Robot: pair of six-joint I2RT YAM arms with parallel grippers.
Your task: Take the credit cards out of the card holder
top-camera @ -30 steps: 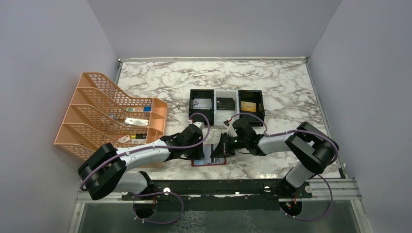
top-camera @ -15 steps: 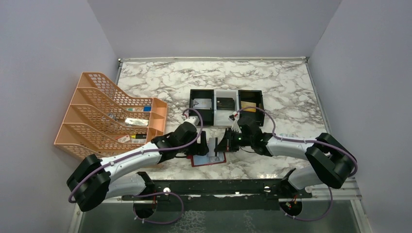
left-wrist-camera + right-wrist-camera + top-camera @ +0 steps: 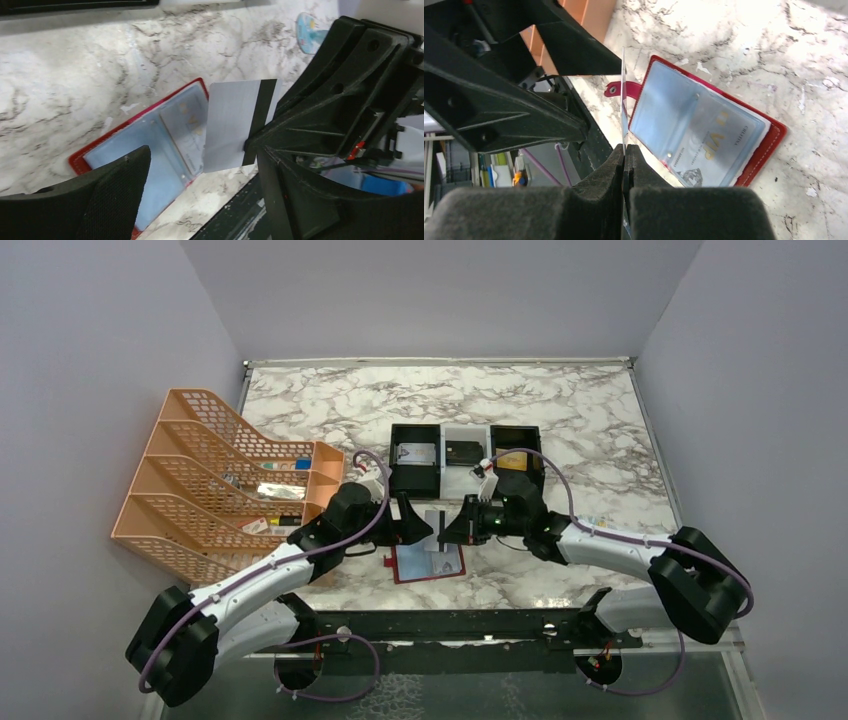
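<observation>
Card: white with a black stripe down one side, lifted clear of the holder and standing nearly on edge above it. In the right wrist view it shows only as a thin line.

Holder: lies open and flat on the table near the front edge, between the two arms. It has a red border, pale blue inner panels and a snap tab on one side. A second card with gold "VIP" lettering sits under the clear panel.

Right tool: fingers closed tight, pinching the white card by its striped edge.

Left tool: fingers spread wide, nothing between them. It faces the right tool across the card, close to it. Contact with the card cannot be determined.

Tray: three compartments, black, white, black, just beyond the tools. There is a silvery card in the left one, a dark one in the middle and a gold one in the right.

Rack: orange, tiered, at the table's left edge, with small items on its shelves.

Packet: light blue, on the table beyond the right tool.

Table: white marble pattern with grey veins. A dark metal rail runs along the front, carrying the arm bases.

Room: plain grey-lilac walls enclose the table on the left, right and far sides.
</observation>
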